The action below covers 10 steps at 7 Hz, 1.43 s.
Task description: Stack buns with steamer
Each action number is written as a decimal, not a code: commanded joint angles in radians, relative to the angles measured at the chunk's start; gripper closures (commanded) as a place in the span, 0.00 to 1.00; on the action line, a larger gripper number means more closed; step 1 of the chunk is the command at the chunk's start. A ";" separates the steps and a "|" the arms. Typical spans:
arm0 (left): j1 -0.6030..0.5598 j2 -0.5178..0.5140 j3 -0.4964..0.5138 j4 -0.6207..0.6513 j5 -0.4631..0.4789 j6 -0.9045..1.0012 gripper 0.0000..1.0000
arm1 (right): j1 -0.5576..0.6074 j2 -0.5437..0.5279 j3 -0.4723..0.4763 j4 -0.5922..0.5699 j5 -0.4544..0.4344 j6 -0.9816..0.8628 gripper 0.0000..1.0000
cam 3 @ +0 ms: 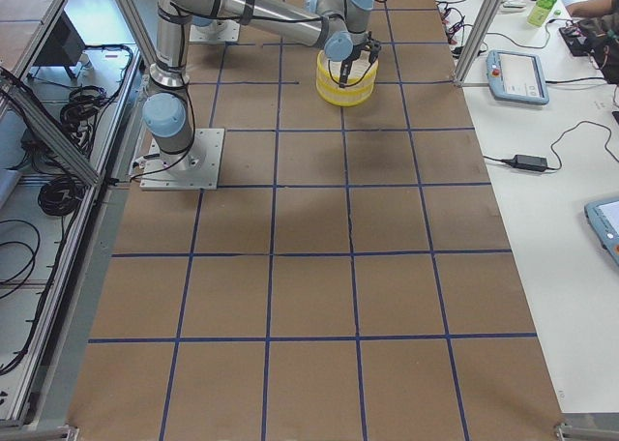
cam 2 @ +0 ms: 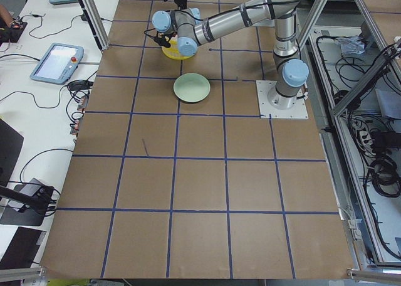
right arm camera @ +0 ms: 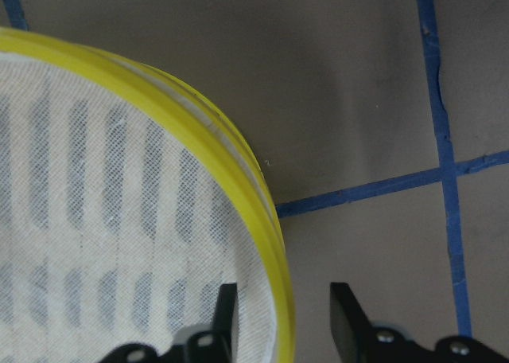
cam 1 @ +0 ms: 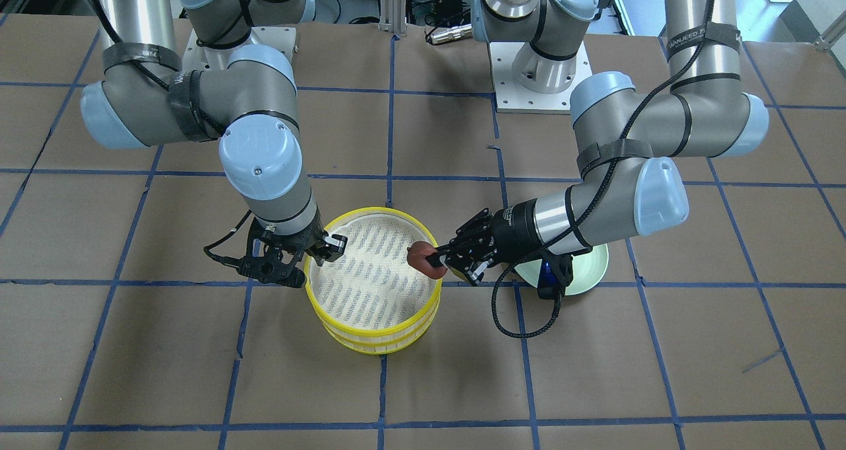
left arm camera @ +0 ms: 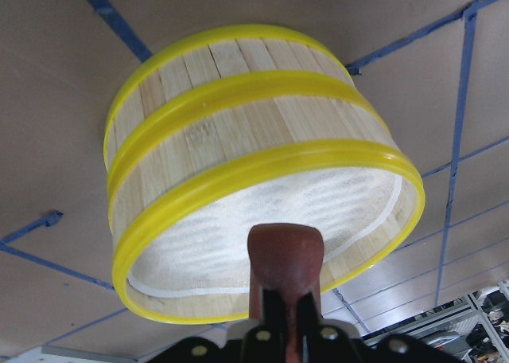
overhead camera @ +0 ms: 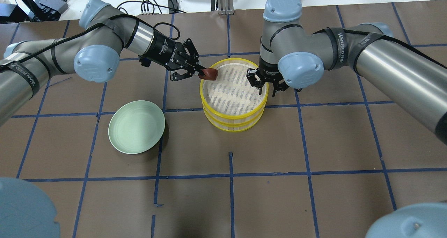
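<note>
The yellow-rimmed bamboo steamer [overhead camera: 233,125] stands in two stacked tiers mid-table, its top tier lined with white cloth and holding nothing. My left gripper [overhead camera: 204,73] is shut on the glossy reddish-brown bun [overhead camera: 211,73] and holds it just over the steamer's rim on my left; the left wrist view shows the bun [left arm camera: 285,255] in front of the steamer [left arm camera: 238,124]. My right gripper [overhead camera: 260,84] is open, its fingers [right arm camera: 343,311] straddling the yellow rim [right arm camera: 199,132] on the opposite side. The white bun is out of view.
The pale green plate [overhead camera: 136,127] lies bare on the table to my left of the steamer; in the front-facing view the plate [cam 1: 591,271] is half hidden behind my left arm. Brown paper with blue tape lines covers the table.
</note>
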State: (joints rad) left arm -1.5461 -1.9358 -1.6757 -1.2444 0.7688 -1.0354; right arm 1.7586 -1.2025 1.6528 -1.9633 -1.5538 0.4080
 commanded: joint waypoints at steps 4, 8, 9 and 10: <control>-0.078 -0.009 0.019 -0.001 0.000 -0.011 0.00 | -0.215 -0.276 -0.065 0.277 -0.006 -0.318 0.00; -0.078 -0.012 0.056 -0.004 0.012 -0.012 0.00 | -0.205 -0.378 -0.221 0.550 -0.008 -0.374 0.00; -0.078 -0.009 0.068 -0.001 0.077 0.010 0.00 | -0.202 -0.378 -0.215 0.552 -0.009 -0.374 0.00; -0.078 -0.009 0.118 -0.030 0.228 0.112 0.00 | -0.193 -0.378 -0.215 0.558 -0.009 -0.368 0.00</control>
State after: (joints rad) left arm -1.6245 -1.9463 -1.5999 -1.2539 0.8621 -1.0074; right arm 1.5581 -1.5785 1.4394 -1.4181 -1.5626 0.0377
